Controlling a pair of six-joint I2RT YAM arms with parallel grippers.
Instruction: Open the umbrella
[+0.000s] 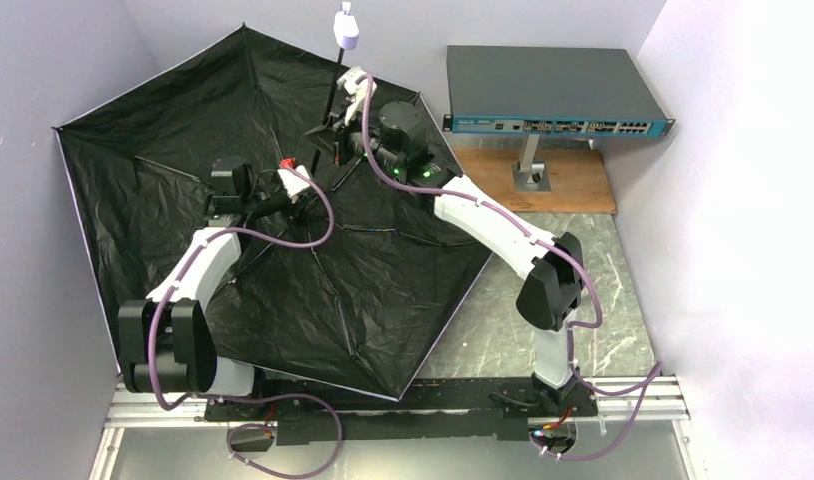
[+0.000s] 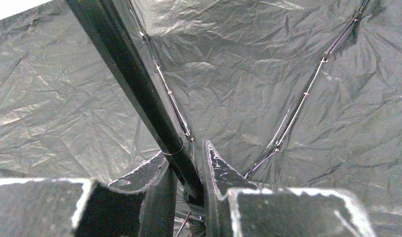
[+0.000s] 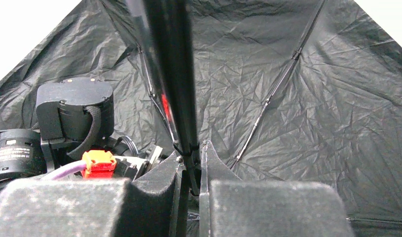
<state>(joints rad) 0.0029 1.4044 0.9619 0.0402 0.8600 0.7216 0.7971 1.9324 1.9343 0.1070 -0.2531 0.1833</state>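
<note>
From above, the umbrella (image 1: 183,200) lies spread across left and centre, light and flimsy I judge. Left wrist: my left gripper (image 2: 185,153) pinches its stiff shaft (image 2: 135,84), the safest hold. Right wrist: my right gripper (image 3: 191,152) clamps it too.

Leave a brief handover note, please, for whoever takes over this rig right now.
Left tool: shut on the shaft, low down where the ribs meet.
Right tool: shut on the same shaft, nearer the handle.
Umbrella: canopy spread wide, black lining facing up, covering the left part of the table.
Done: it looks fully open.
Left: probably check that it is locked open, then let go with both tools.
</note>
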